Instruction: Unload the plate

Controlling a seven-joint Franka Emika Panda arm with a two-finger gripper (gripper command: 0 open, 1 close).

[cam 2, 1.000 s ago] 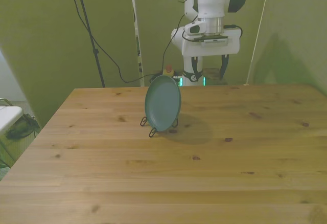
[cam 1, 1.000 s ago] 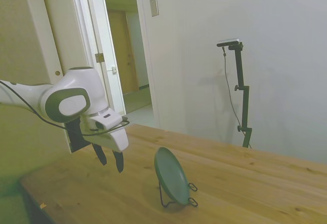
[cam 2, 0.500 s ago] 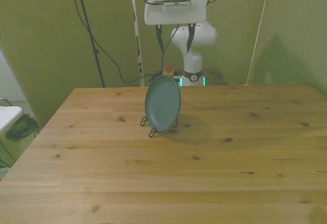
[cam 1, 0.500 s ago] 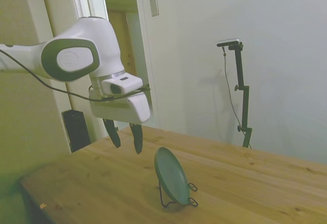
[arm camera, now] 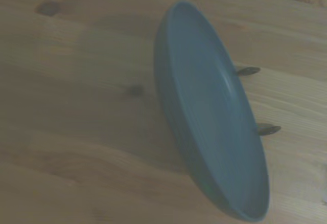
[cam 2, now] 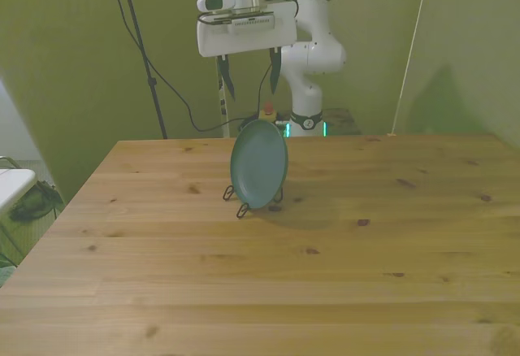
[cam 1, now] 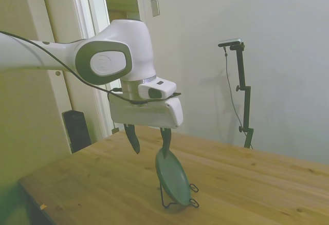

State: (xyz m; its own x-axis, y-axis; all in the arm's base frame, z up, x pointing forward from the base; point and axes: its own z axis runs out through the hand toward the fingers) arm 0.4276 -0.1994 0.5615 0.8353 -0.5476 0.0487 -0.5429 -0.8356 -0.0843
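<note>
Approach step: my jaws (cam 1: 149,142) hang wide open, empty, above the plate (cam 1: 172,176) leaning in its wire stand (cam 1: 191,194). Next I judge: descend, straddling the rim.

Wooden bench (cam 2: 325,275), light pine planks w/ dark knots, grain running across the front view. Only one thing sits directly on it: a thin black wire stand (cam 2: 240,208), near the far edge, a bit toward the front view's left of centre. Stand's feet touch the bench; two small looped ends show at the base in side view (cam 1: 193,188) and poke out behind the rim in wrist view (arm camera: 267,129). Stand holds the plate (cam 2: 258,164) on edge, dark green, leaning back, not flat on the wood. Plate (cam 1: 172,176) throws a soft shadow on the boards toward the front view's right.
</note>
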